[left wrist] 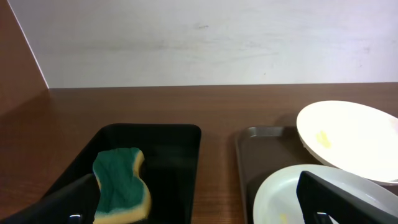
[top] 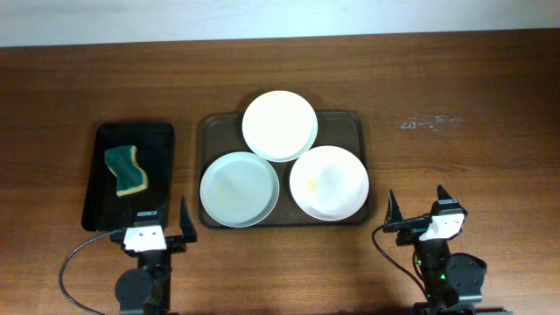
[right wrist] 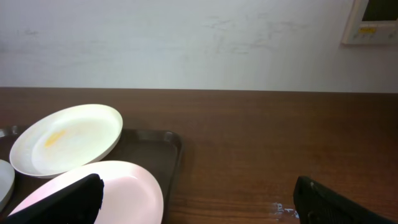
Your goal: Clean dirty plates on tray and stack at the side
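Three white plates lie on the brown tray (top: 353, 122): one at the back (top: 279, 124), a bluish-white one at the front left (top: 239, 189), and one with yellowish smears at the front right (top: 329, 182). The back plate overlaps the other two. My left gripper (top: 148, 220) is open and empty near the table's front edge, just left of the tray. My right gripper (top: 418, 208) is open and empty, just right of the tray. In the left wrist view the tray (left wrist: 261, 134) and two plates (left wrist: 348, 140) show on the right. In the right wrist view three plates (right wrist: 68, 138) show on the left, one only partly.
A narrow black tray (top: 133, 175) at the left holds a green and yellow sponge (top: 127, 170); both show in the left wrist view, tray (left wrist: 168, 155) and sponge (left wrist: 121, 183). A whitish smudge (top: 429, 122) marks the wooden table at the right.
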